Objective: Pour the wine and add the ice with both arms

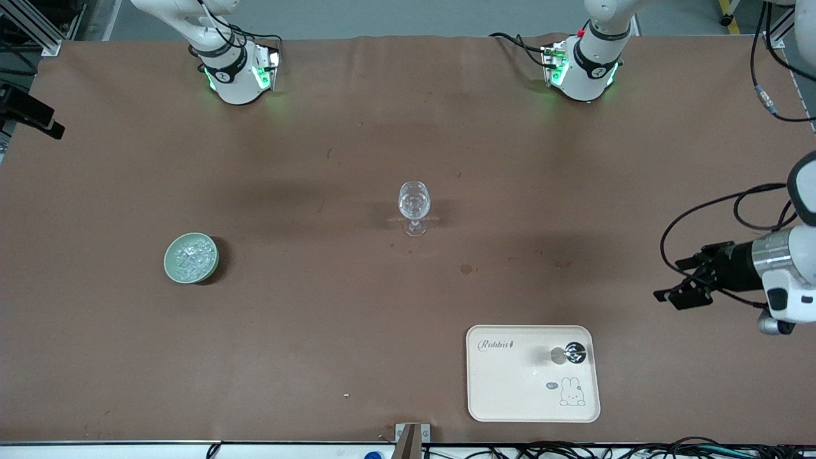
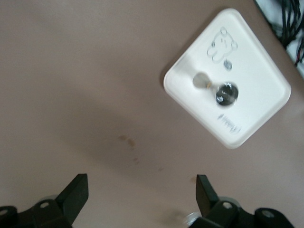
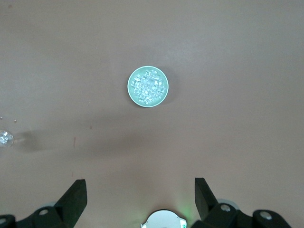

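Observation:
A clear stemmed wine glass [image 1: 414, 207] stands upright mid-table; its edge shows in the right wrist view [image 3: 4, 138]. A pale green bowl [image 1: 169, 263] holds the ice [image 1: 191, 255], toward the right arm's end; the right wrist view shows the ice [image 3: 148, 86] from high above. A small dark round glassy object [image 1: 575, 352] stands on a white rabbit tray [image 1: 510, 389], also in the left wrist view [image 2: 226, 93]. My left gripper [image 1: 692, 277] is open and empty, in the air over the left arm's end of the table [image 2: 141, 185]. My right gripper [image 3: 140, 190] is open and empty, high over its own base.
The table is covered in brown cloth with small dark stains [image 1: 466, 269] between the glass and the tray. The arm bases [image 1: 239, 73] [image 1: 583, 67] stand farthest from the front camera. Cables hang along the edge at the left arm's end [image 1: 720, 210].

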Controlling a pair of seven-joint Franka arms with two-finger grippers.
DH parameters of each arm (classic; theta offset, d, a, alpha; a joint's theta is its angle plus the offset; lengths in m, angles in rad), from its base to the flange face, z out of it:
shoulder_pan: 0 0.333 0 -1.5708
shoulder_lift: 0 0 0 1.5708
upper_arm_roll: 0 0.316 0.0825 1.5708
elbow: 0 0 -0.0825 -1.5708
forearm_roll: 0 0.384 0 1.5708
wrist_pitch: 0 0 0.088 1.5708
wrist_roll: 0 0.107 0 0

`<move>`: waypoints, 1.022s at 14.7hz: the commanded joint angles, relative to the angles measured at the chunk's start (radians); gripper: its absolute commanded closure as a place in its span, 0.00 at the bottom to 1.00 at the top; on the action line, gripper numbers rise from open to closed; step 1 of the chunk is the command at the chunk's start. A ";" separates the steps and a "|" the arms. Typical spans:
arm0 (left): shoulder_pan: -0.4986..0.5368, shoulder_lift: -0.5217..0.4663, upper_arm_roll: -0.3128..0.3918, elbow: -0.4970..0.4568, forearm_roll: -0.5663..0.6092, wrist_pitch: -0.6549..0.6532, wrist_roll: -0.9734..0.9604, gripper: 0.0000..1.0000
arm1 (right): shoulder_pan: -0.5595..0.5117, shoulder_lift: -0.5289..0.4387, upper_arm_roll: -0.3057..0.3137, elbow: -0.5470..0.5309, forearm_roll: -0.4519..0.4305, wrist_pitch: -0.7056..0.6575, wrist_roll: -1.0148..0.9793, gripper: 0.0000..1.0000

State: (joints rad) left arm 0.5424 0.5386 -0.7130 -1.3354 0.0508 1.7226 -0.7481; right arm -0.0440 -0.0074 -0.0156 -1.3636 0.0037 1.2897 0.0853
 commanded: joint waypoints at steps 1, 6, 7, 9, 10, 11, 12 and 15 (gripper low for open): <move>0.013 -0.135 0.006 -0.045 0.018 -0.087 0.183 0.00 | -0.013 -0.049 0.003 -0.063 0.004 0.020 -0.030 0.00; -0.045 -0.316 0.113 -0.050 0.017 -0.182 0.469 0.00 | -0.019 -0.040 0.002 -0.060 0.004 0.043 -0.032 0.00; -0.112 -0.348 0.204 -0.048 0.015 -0.225 0.521 0.00 | -0.019 -0.040 0.002 -0.060 0.004 0.054 -0.032 0.00; -0.270 -0.406 0.399 -0.051 -0.002 -0.297 0.553 0.00 | -0.019 -0.039 0.002 -0.066 0.004 0.057 -0.035 0.00; -0.339 -0.434 0.458 -0.054 -0.002 -0.323 0.559 0.00 | -0.017 -0.037 0.002 -0.068 0.002 0.060 -0.036 0.00; -0.384 -0.462 0.486 -0.068 -0.003 -0.337 0.561 0.00 | -0.016 -0.036 0.002 -0.071 0.002 0.063 -0.036 0.00; -0.422 -0.492 0.512 -0.097 -0.006 -0.336 0.563 0.00 | -0.017 -0.036 0.002 -0.074 0.002 0.068 -0.038 0.00; -0.525 -0.571 0.613 -0.194 -0.067 -0.299 0.569 0.00 | -0.016 -0.025 0.002 -0.089 0.001 0.092 -0.045 0.00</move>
State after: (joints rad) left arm 0.0647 0.0485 -0.1639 -1.4198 0.0272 1.3838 -0.1964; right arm -0.0456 -0.0207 -0.0231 -1.4200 0.0036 1.3593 0.0602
